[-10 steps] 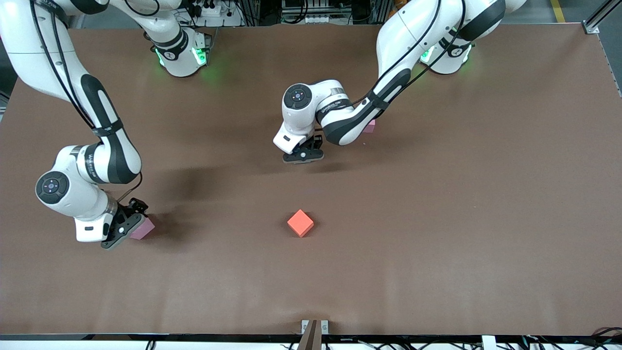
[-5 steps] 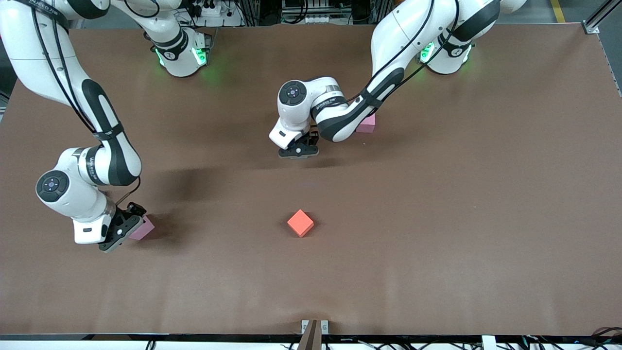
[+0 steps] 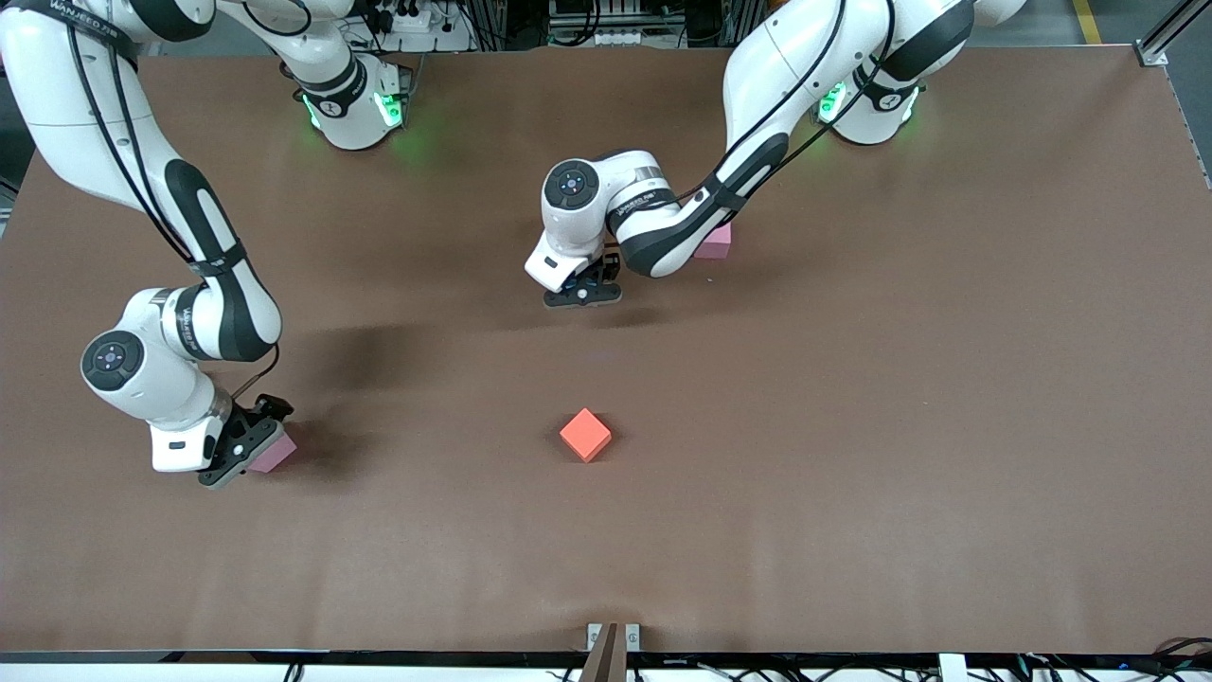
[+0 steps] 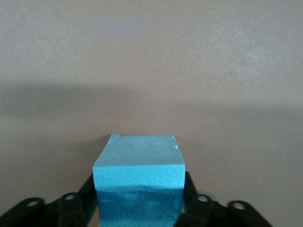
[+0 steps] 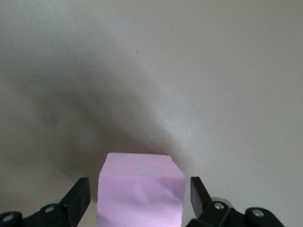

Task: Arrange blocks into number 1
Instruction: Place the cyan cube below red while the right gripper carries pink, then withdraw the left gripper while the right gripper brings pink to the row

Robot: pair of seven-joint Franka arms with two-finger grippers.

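Brown matting covers the whole table (image 3: 947,426), and only a few blocks show, scattered and nowhere near forming a numeral. In the upper middle of the front view the left gripper (image 3: 582,294) is down at the table with the light blue block (image 4: 138,163) between its jaws. The block seems to sit flat on the mat, but I cannot tell whether the gripper is clamping it or has let go. If it lifts off while gripping one side, I'd expect the soft foam to drag or tip and end up crooked. A pink block (image 3: 717,242) lies just beside that arm's forearm, partly hidden by it, and a careless swing could knock it. Low in the frame, at the right arm's end of the table, the right gripper (image 3: 248,453) stands open astride another pink block (image 5: 140,189), with a sliver of mat visible on each side. If it closes off-centre, one finger (image 5: 81,194) could push the cube and twist it before the other meets it. An orange block (image 3: 585,434) sits alone in the centre of the frame, turned cornerwise, so it will likely need squaring.
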